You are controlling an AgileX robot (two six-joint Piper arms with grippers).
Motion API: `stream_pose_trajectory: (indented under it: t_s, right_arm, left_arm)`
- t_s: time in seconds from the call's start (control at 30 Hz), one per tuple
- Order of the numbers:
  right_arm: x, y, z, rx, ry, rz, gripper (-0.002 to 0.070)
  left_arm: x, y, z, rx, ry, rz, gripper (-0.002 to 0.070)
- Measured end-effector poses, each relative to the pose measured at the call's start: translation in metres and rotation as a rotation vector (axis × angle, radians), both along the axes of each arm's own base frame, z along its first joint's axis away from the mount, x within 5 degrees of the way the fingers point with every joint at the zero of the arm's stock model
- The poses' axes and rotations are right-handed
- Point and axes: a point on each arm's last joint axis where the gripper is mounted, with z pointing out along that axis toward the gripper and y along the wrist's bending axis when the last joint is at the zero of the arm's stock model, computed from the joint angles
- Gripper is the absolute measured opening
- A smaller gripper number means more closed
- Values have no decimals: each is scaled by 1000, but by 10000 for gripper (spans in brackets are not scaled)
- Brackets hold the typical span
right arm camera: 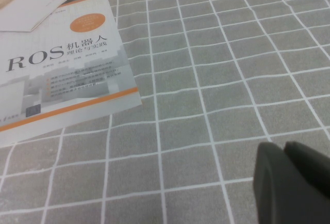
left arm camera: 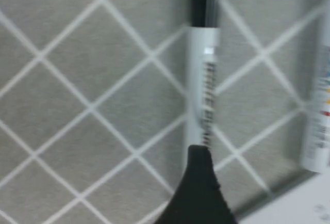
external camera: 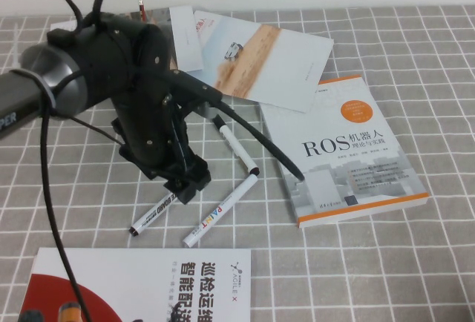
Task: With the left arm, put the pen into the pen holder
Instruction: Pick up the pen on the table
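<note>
You have the black left arm [external camera: 141, 99], with its dark grey tube segment and looping black cable, reaching down over the grey cloth with the white grid [external camera: 386, 263]. Its black left gripper [external camera: 180, 186] sits low over the cloth, right at the upper end of the white-barrelled marker with black "WHITE BOARD" lettering [external camera: 152, 217]. That pen lies flat on the cloth, slanting away from the gripper toward the near edge. In the left wrist view you see the same pen [left arm camera: 202, 79] running lengthwise under the camera, with one black fingertip [left arm camera: 198, 193] over its barrel; the fingers are wide apart, not closed on it.

Just beside the pen, on its right, lies the white marker with colourful "PAINT" lettering [external camera: 220, 208], and beyond that the plain white marker with black ends [external camera: 236, 146]. A white book with an orange band and "ROS" on its cover [external camera: 345, 151] lies flat to the right of the markers.

The right gripper [right arm camera: 291, 185] does not show in the high view; in the right wrist view you see its dark grey tips close together over bare cloth, well apart from the ROS book [right arm camera: 62, 69], holding nothing
</note>
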Motion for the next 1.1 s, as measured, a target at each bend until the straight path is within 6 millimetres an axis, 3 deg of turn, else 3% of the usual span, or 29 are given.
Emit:
stream_pose_trajectory:
  t_s: [0.3,0.73,0.97,1.1]
  right_arm:
    - [0,0,0,0,0,0,-15]
    - [0,0,0,0,0,0,-15]
    - [0,0,0,0,0,0,-15]
    - [0,0,0,0,0,0,-15]
  left_arm:
    - [15,2,-22,58,-31,2,413]
    - [23,-1,-54,98,17,-25,405]
    - [24,-1,-58,102,24,-25,401]
    - [25,-2,-62,100,21,-26,359]
